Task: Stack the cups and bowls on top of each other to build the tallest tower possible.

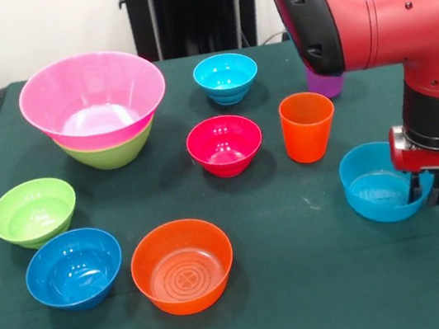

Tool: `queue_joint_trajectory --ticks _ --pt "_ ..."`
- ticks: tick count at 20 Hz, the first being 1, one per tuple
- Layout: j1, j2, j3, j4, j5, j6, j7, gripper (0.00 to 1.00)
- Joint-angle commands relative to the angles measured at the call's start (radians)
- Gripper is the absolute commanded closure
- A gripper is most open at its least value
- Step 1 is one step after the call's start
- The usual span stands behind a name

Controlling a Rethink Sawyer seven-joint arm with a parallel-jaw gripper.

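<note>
Gripper point(426, 192) sits low at the right side of the surface point(322, 282), its dark fingers point(415, 188) straddling the right rim of a light blue bowl point(377, 184). One finger looks inside the wall, one outside; closed on the rim or just around it, I cannot tell. The bowl seems slightly tilted.

Tower point(98, 108) is at the far left: huge pink bowl point(91, 94) nested in a lime green bowl point(113, 152), well apart from the gripper.

In between, going left from the gripper:
- orange cup point(307, 125), upright, just beside the light blue bowl on its far-left side
- magenta-red bowl point(225, 144), near mid-surface
- cyan bowl point(226, 77), further back
- purple cup point(324, 83), mostly hidden behind the arm point(363, 16)

Near-left cluster: small lime green bowl point(33, 212), blue bowl point(74, 268) and orange bowl point(183, 265), all upright, not touching each other.

The orange cup and magenta-red bowl lie on the straight line from the held bowl to the tower.
</note>
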Motion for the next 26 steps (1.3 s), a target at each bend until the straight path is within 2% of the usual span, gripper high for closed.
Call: queue_joint_trajectory --ticks 1,7,9,13,21,26 --pt "0.020 0.032 0.064 0.008 0.002 -0.048 0.135 1.00" --pt "0.035 0.008 0.029 0.009 0.010 0.006 0.161 1.00" --pt "0.033 -0.043 0.022 0.035 0.012 0.052 0.151 1.00" --pt "0.036 -0.195 -0.011 0.101 0.010 0.144 0.127 1.00" --pt "-0.049 -0.358 0.031 0.135 0.004 0.329 -0.019 1.00" --pt "-0.115 -0.446 0.067 0.181 0.000 0.383 -0.112 1.00"
